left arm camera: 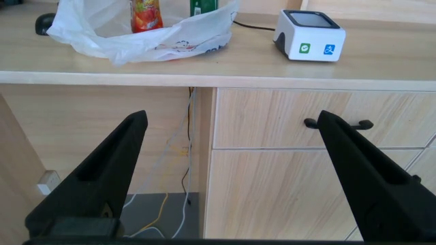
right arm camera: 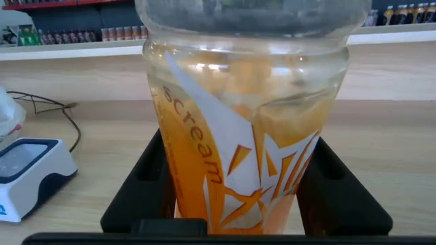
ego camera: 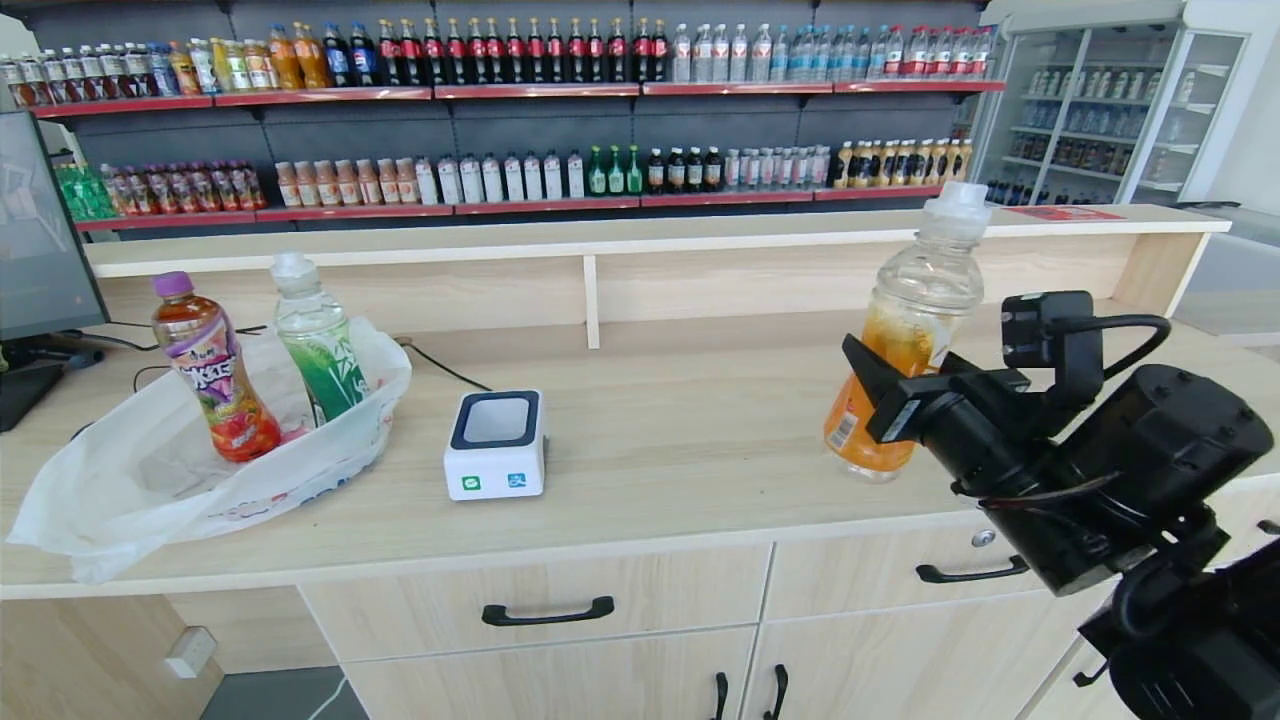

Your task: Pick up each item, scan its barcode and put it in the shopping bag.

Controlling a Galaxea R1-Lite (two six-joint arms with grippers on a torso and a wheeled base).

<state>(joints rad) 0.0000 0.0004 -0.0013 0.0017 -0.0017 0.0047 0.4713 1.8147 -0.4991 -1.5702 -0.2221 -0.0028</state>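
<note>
Presently, one orange drink bottle (ego camera: pixel 905 340) with a white cap is held by the right gripper (ego camera: pixel 890 400), whose fingers are clamped against its lower body from both sides. The bottle is tilted slightly, at the right part of the wooden counter (ego camera: pixel 680 430); whether its base touches the surface cannot be told.

One white scanner (ego camera: pixel 496 445) with a dark-framed window on top is set on the counter, between the bottle and the shopping bag (ego camera: pixel 150 470), apart from both. A thin black cable is seen on the counter behind it.

The white plastic bag is spread at the left part of the counter. Two bottles are stood upright in it: a red drink bottle (ego camera: pixel 210 370) with a purple cap and, just beside it, a green-labelled bottle (ego camera: pixel 318 345) with a white cap.

The left gripper (left arm camera: pixel 231 170) is held below the counter edge, before the cabinet front, with its fingers spread wide and nothing between them.

A dark monitor (ego camera: pixel 40 240) is placed at the counter's far left. Red-edged shelves (ego camera: pixel 520 90) stocked with bottles are ranged along the back wall, and a glass-door fridge (ego camera: pixel 1100 110) is stood at the right.
</note>
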